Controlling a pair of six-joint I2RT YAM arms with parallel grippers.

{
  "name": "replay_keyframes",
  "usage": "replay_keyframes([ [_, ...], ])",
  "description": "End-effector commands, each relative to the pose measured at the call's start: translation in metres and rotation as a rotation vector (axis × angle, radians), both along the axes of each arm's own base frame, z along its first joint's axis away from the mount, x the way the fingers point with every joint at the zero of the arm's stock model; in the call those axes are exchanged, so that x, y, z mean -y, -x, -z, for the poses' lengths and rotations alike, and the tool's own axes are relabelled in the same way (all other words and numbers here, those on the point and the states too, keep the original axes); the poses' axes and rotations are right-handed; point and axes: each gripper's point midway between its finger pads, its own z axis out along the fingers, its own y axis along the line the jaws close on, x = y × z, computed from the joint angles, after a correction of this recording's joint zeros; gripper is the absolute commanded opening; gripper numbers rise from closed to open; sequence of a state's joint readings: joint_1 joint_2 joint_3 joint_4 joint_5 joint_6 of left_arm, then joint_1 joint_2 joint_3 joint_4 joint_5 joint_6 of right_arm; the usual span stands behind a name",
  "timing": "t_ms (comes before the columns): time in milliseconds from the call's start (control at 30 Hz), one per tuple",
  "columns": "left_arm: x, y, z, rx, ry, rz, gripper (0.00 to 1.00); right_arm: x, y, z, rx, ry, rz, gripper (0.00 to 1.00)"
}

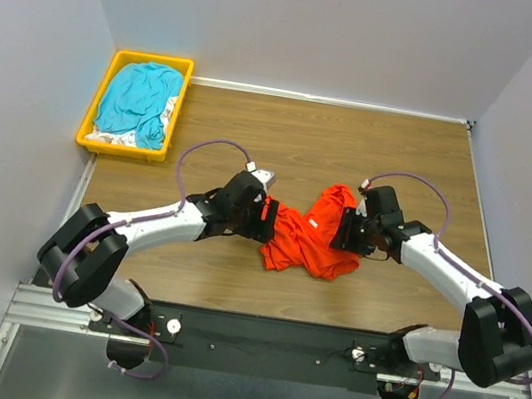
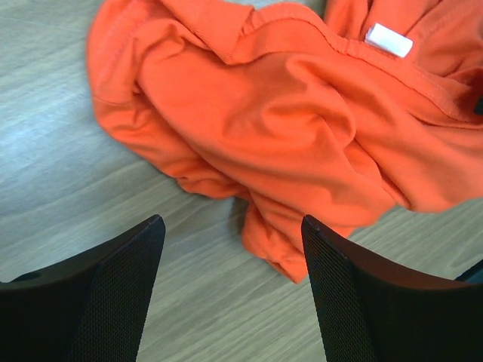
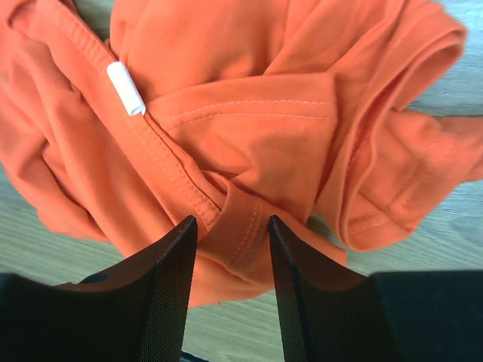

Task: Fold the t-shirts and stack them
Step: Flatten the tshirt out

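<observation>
Orange shirt point(image 1: 308, 239) is lying crumpled on the table point(image 1: 404, 161), with one gripper sitting at each side of it.

Left gripper point(image 2: 232, 220) is hovering at the shirt's left edge with its jaws standing wide apart; only bare wood and the shirt's near hem are showing between them, nothing held. Right gripper point(image 3: 232, 219) is sitting down on the shirt's right side, jaws partway apart and straddling a stitched fold just below the collar seam; can't tell if the fold is actually being pinched. White label point(image 3: 125, 88) is showing on the collar, facing up. Teal shirt point(image 1: 138, 98) is lying heaped in the yellow bin point(image 1: 89, 121), well up and left of the orange shirt, with some white cloth point(image 1: 114, 138) peeking out under it.
</observation>
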State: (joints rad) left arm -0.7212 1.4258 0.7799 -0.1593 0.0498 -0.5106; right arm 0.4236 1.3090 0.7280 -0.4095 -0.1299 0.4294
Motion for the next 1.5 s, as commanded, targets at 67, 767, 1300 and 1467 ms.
replay_keyframes([
  [67, 0.015, -0.001, -0.005, 0.005, 0.004, 0.01, 0.8, -0.013, 0.008, 0.004, -0.025, -0.001, -0.087, 0.51],
  [767, 0.04, 0.009, 0.017, -0.046, -0.071, 0.07, 0.8, 0.038, -0.04, -0.089, 0.301, 0.211, 0.179, 0.01],
  [1300, 0.064, -0.002, 0.033, -0.055, -0.103, 0.11, 0.25, 0.03, -0.045, -0.119, 0.353, 0.14, 0.203, 0.01],
  [1467, 0.03, -0.048, -0.001, 0.112, -0.278, -0.033, 0.0, 0.03, -0.055, -0.137, 0.394, 0.139, 0.217, 0.01],
])
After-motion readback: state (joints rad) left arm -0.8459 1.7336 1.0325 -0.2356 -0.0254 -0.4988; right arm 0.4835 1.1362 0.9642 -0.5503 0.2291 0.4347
